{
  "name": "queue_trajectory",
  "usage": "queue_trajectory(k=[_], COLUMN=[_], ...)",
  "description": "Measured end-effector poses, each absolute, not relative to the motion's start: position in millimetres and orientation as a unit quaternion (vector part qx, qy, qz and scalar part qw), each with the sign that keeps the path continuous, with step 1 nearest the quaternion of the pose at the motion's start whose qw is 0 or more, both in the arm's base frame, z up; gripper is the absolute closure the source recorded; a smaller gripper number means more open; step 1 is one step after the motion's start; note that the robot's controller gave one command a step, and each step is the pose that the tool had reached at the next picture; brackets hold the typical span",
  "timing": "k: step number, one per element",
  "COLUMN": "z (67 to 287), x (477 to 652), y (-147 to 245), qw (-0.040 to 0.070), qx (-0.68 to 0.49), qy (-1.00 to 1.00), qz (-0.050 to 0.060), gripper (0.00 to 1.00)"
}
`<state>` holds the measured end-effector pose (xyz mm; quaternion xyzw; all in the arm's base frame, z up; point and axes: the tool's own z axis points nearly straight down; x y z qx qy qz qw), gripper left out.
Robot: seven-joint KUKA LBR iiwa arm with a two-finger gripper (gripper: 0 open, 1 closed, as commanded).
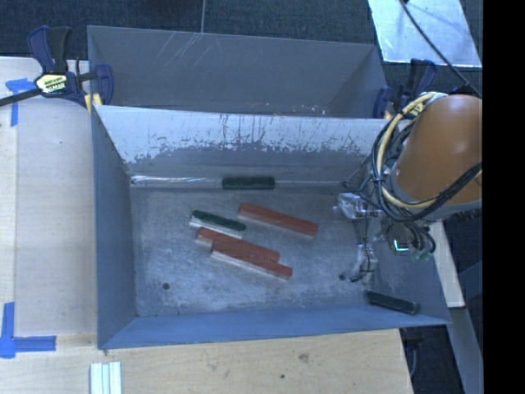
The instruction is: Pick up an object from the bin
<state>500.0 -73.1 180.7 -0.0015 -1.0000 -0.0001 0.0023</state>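
My gripper (362,266) hangs low at the right side of the bin, close to the right wall and just above the floor. A short black bar (392,303) lies just below and to the right of it, in the front right corner. To its left, a reddish-brown flat block (277,220) lies at a slant in the middle of the bin, well apart from the gripper. Nothing shows between the gripper's tips.
Two more reddish-brown blocks (244,253) lie side by side at the bin's centre, with a dark green stick (217,221) above them. Another dark green bar (248,183) rests along the back wall. A small dark speck (166,286) sits at the front left.
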Motion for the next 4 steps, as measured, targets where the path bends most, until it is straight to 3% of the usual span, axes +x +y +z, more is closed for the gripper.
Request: queue_trajectory(k=[1,2,3,4], z=[70,72,185,236], x=[555.9,557.1,561.6,567.9], y=[-7,-9,-17,-21], qw=[-0.001,-0.003,-0.006,-0.005], qx=[-0.141,-0.141,-0.146,-0.145], qy=[-0.99,-0.99,-0.989,-0.989], qz=[0.0,0.0,0.0,0.0], gripper=[0.0,1.0,1.0,1.0])
